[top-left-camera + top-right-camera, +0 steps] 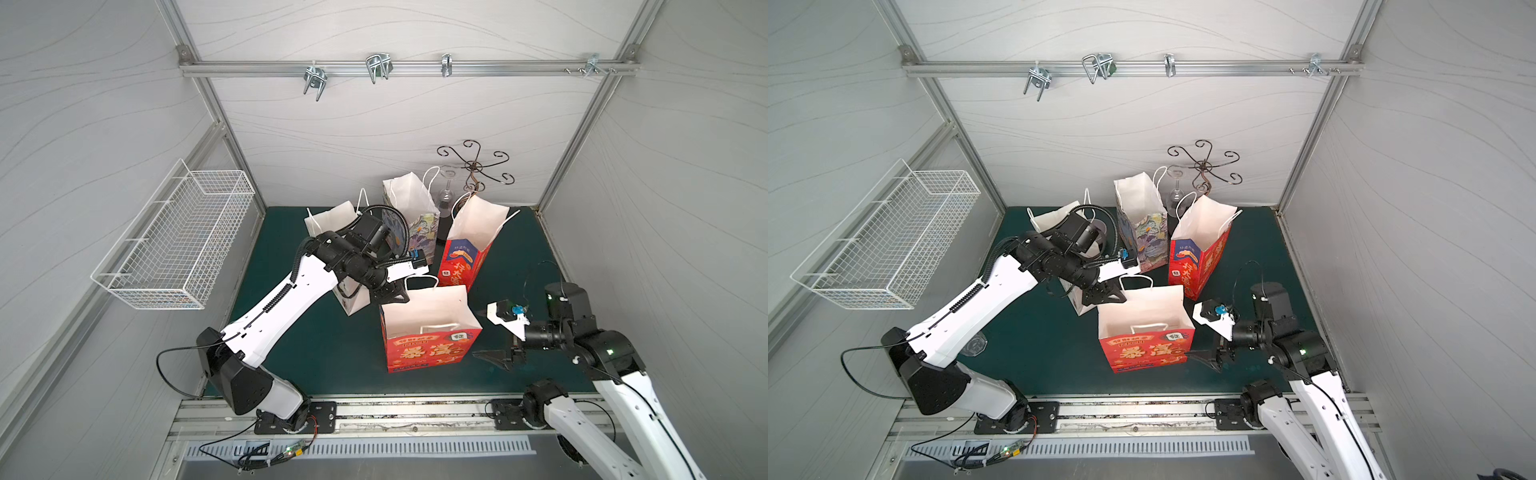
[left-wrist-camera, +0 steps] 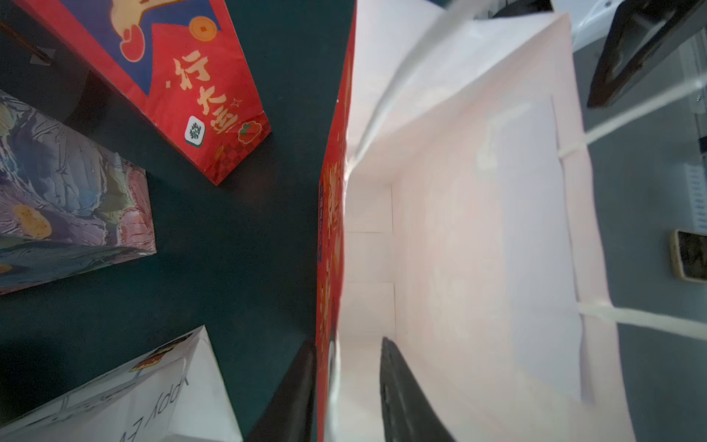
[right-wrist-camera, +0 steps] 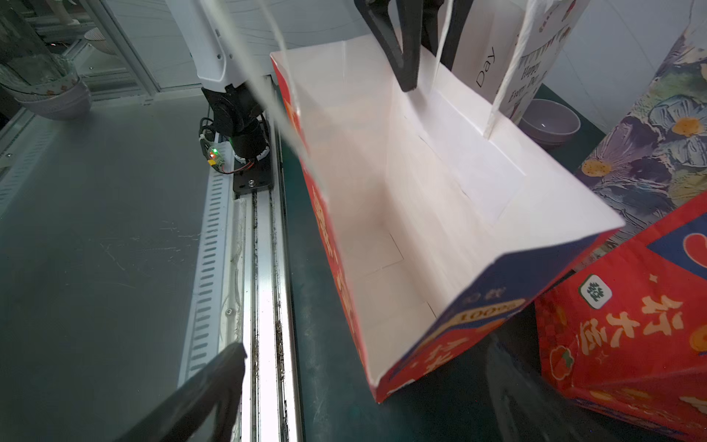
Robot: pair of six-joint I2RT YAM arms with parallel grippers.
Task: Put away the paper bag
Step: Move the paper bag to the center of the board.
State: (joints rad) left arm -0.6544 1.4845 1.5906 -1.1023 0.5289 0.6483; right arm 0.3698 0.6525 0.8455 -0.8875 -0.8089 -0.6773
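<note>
A red paper bag (image 1: 432, 353) (image 1: 1148, 349) with gold characters and a white inside stands upright and open at the front of the green mat. My left gripper (image 1: 388, 297) (image 1: 1104, 296) sits at its rear rim. In the left wrist view the left gripper (image 2: 346, 382) is open astride the bag's rear wall (image 2: 329, 237). One finger (image 2: 290, 390) lies against the red outside, the other finger (image 2: 401, 394) is inside, apart from the paper. My right gripper (image 1: 496, 357) (image 1: 1204, 358) hangs open beside the bag's right end, holding nothing.
Behind stand a second red bag (image 1: 465, 257), a floral bag (image 1: 419, 224) and a white bag (image 1: 332, 220). A wire basket (image 1: 174, 241) hangs on the left wall, and hooks (image 1: 378, 66) sit on the rear rail. A curled metal stand (image 1: 473, 166) is at the back.
</note>
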